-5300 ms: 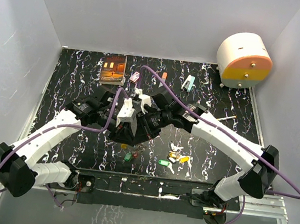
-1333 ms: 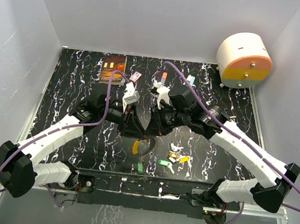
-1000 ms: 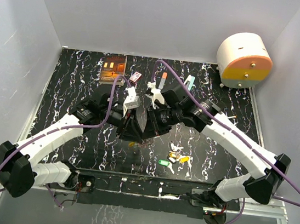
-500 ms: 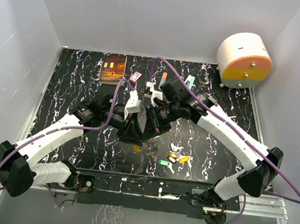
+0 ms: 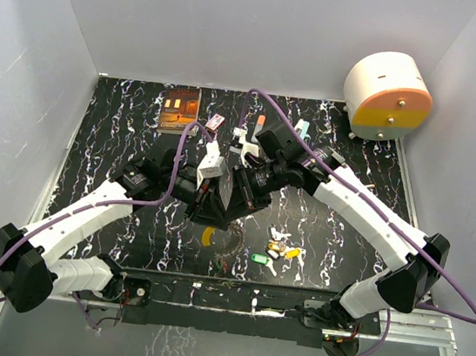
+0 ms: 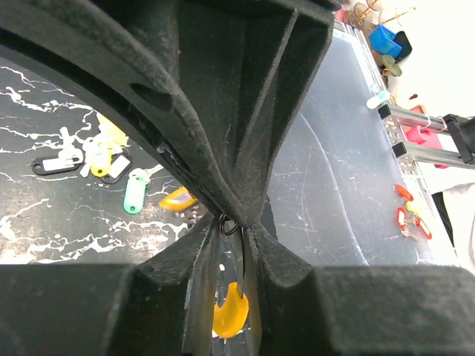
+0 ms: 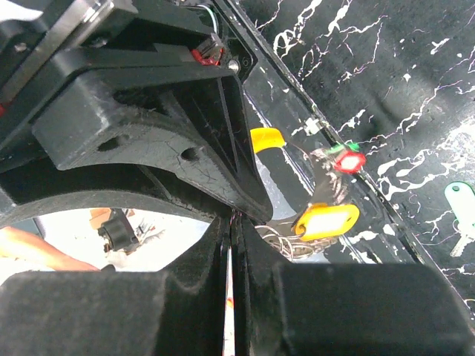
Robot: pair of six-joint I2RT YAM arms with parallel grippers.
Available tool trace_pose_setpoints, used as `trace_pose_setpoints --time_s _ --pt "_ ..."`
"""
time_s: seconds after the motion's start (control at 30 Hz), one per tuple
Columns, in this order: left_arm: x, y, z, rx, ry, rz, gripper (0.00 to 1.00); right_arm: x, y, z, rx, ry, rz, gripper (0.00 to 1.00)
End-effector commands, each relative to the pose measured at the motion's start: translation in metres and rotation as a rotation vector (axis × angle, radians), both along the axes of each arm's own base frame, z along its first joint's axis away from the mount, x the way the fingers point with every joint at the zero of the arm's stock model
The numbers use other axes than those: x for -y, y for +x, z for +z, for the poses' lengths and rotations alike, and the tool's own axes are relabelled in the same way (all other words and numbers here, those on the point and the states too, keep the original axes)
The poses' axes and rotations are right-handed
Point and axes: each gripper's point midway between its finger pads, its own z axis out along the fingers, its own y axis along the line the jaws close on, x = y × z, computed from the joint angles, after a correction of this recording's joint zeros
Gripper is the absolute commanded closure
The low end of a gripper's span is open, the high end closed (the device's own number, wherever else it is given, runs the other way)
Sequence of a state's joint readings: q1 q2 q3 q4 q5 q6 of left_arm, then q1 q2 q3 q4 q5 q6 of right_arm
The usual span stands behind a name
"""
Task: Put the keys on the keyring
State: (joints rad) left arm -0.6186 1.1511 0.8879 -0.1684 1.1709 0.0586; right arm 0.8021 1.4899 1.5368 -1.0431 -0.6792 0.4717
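Left fingers (image 6: pixel 194 276) are slightly open, just closing on the thin silvery wire keyring (image 6: pixel 230 224). Right fingers (image 7: pixel 194 285) are closed tight, tip to tip against the left, on the same wire as far as the wrist view shows. The ring is held in the air over the middle of the black marbled tabletop (image 5: pixel 122 128), toward the near edge.

A yellow plastic-headed key (image 6: pixel 230 315) hangs off it, and a red-headed key (image 7: pixel 349 161) looks threaded too, so I'd call it partly done.

Left to do: a green-tagged key (image 5: pixel 260 258), a second yellow-headed key (image 5: pixel 292 254) and pale-tagged keys (image 5: pixel 279 234) lie loose by the near edge, right of centre.
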Motion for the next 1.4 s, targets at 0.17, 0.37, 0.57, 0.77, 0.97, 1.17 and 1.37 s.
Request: trace_pose_setpoints --time_s 0.17,0.37,0.57,0.77,0.97,1.17,1.37 --pt "0.003 -0.011 0.016 0.023 -0.071 -0.084 0.86 -0.014 -0.003 0.027 0.027 0.11 0.041 0.92" --pt "0.004 -0.019 0.019 0.015 -0.085 -0.126 0.93 -0.014 -0.004 0.028 0.028 0.116 0.047 0.92" --pt "0.004 -0.022 0.019 0.012 -0.088 -0.141 0.98 -0.015 -0.004 0.03 0.031 0.127 0.053 0.92" --pt "0.004 -0.023 0.021 0.008 -0.091 -0.143 1.0 -0.015 -0.004 0.03 0.037 0.131 0.056 0.92" --pt "0.007 -0.02 0.024 -0.012 -0.096 -0.124 1.0 -0.012 0.005 0.042 0.12 0.16 0.031 0.89" --pt "0.007 -0.017 0.02 -0.025 -0.073 -0.088 1.0 0.006 0.026 0.059 0.246 0.164 -0.056 0.72" --pt "0.002 -0.014 0.012 0.049 -0.031 -0.069 1.0 0.023 0.041 0.065 0.325 0.147 -0.133 0.65"
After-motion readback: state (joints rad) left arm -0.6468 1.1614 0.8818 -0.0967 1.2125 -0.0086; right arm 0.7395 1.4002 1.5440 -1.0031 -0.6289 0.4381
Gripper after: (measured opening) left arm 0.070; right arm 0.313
